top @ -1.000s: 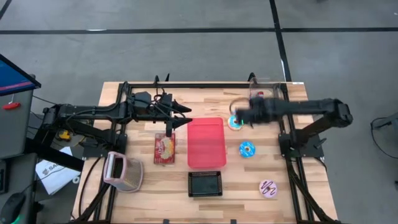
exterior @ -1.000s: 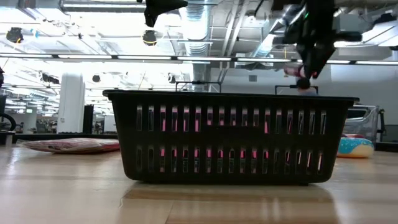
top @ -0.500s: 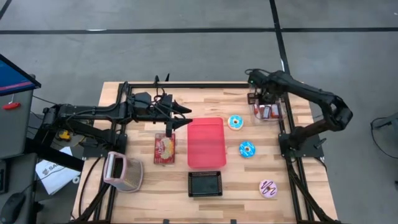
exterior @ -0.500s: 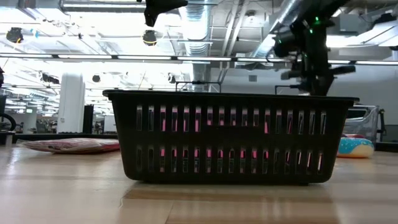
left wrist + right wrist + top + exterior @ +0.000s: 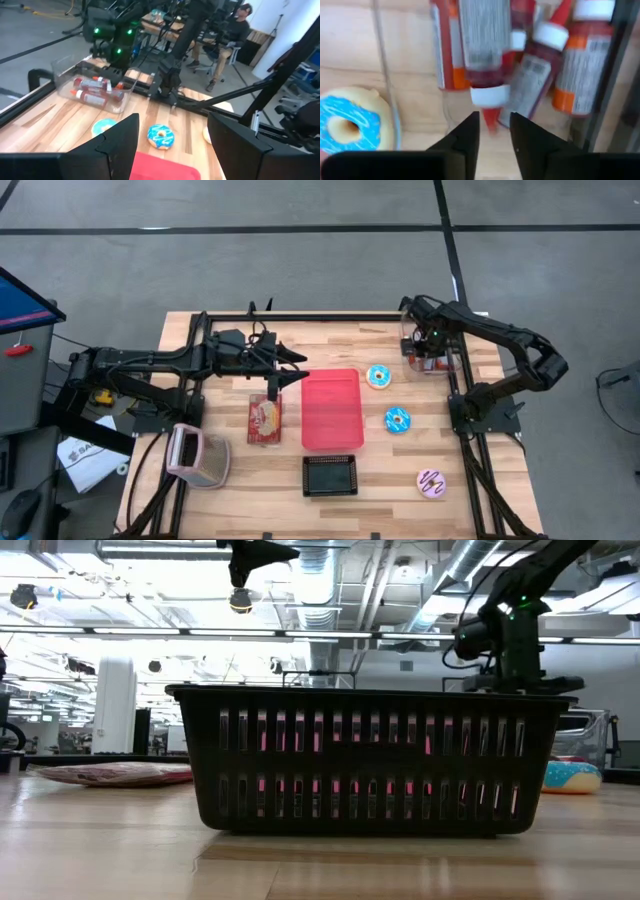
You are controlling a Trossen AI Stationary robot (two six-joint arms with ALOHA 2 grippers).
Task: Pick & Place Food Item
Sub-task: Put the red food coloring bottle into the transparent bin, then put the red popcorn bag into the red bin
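In the clear bin [image 5: 432, 358] at the table's far right corner, your red sauce bottle [image 5: 481, 50] hangs nozzle-down over the other bottles, just ahead of the right gripper [image 5: 494, 131]; its fingers stand only a narrow gap apart, and you cannot tell whether they still grip it. Your left gripper [image 5: 296, 363] hovers wide open and empty beside the red tray [image 5: 331, 408], with the blue-iced donut [image 5: 378, 376] just outside the bin.
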